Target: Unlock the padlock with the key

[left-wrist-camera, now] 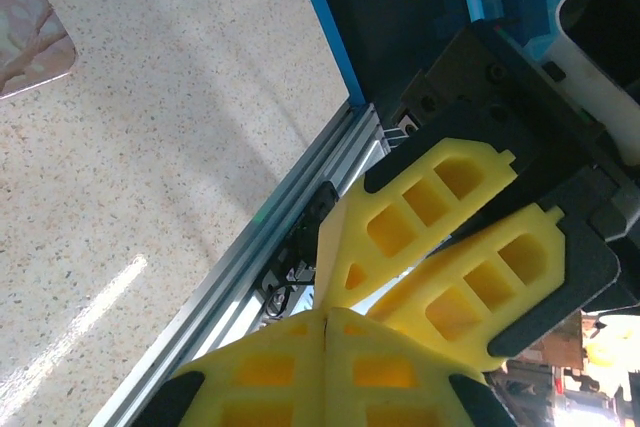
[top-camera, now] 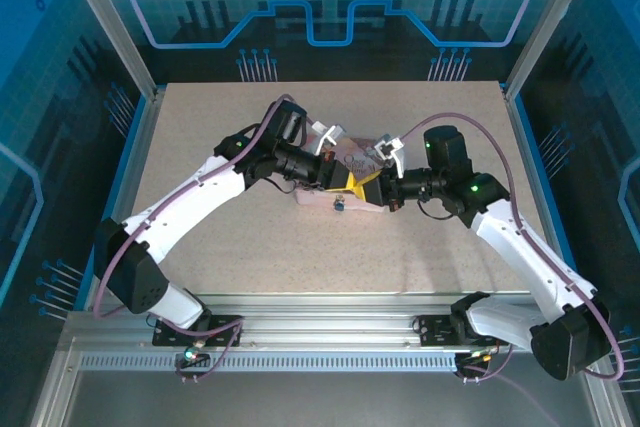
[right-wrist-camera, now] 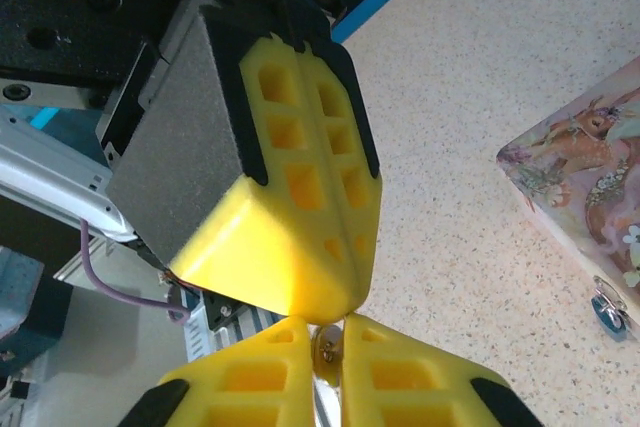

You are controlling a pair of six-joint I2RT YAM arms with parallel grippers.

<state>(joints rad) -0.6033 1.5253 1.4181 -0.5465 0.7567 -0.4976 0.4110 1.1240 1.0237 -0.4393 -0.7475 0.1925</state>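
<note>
Right wrist view: the right gripper (right-wrist-camera: 325, 332) has its fingers clenched on what seems to be the key (right-wrist-camera: 324, 349), a thin pale gold sliver. The left gripper (right-wrist-camera: 342, 292), fingers pressed together, meets it tip to tip. The padlock (right-wrist-camera: 608, 309), small and bluish-silver, hangs on the pink box's (right-wrist-camera: 580, 177) near side on the desk (right-wrist-camera: 480, 67).

Robot arms: two, the left arm (top-camera: 190, 197) and the right arm (top-camera: 520, 247), both white.
Claws: two, the left claw (left-wrist-camera: 325, 319) and the right claw (right-wrist-camera: 326, 322), one per arm.
Yellow fingers (right-wrist-camera: 300, 177): four, two on each claw.
Pink box (right-wrist-camera: 580, 177): one, printed with cartoon figures.
Padlock (right-wrist-camera: 610, 309): one, tiny and bluish, at the pink box's edge.
Key (right-wrist-camera: 323, 349): one, a pale gold sliver between the right claw's fingers.
Table (top-camera: 250, 247): one, with a speckled top.
</note>
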